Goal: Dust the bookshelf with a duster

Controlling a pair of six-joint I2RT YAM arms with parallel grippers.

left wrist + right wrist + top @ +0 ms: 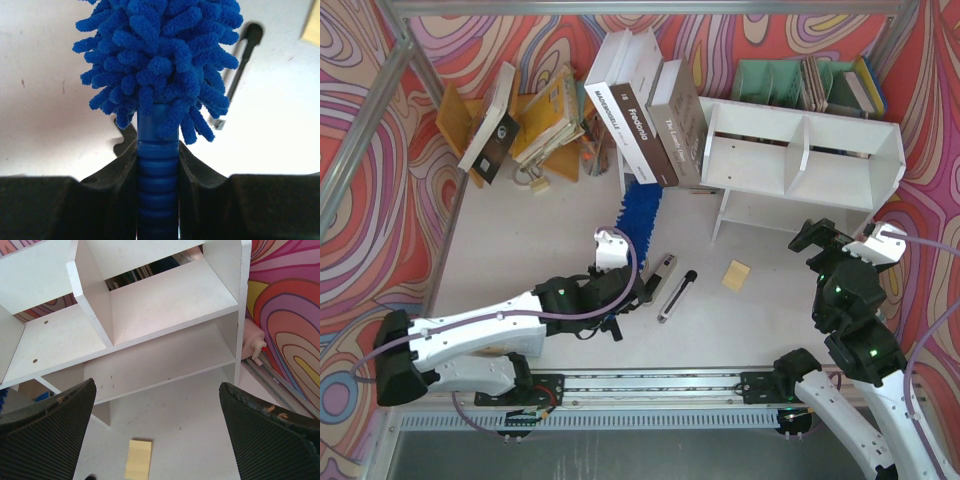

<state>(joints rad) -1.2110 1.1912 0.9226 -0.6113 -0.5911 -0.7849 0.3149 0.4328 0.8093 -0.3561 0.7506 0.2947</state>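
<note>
Upper left of the top view: tan wooden rack (460,115) with loose books, not part of the job; left arm reaches from lower left to centre so the left gripper (158,160) can carry the tool; its jaws are closed tight on the ribbed blue handle of the duster (641,212), right below the fluff, likely for firm control of the head while wiping; duster sits centre frame, head pointing up-frame, tip at the lower edge of the leaning books (645,115), contact not clear; those books rest against the left end of the bookshelf (840,150), so the head looks aimed at that end first, near the shelf and not in any compartment; judged stage: approach, boards not yet wiped; on the tabletop (520,230) right of the gripper lie a black-and-silver stick tool (676,294) and a small tan block (736,275), both apart from the duster; bookshelf fills upper right, open compartments facing down-frame toward the arms, which suits a sweep from the front; right gripper (156,405) at right of frame, jaws spread wide, holding nothing, hovering before the shelf's right compartments, probably parked clear or ready to steady the shelf.
</note>
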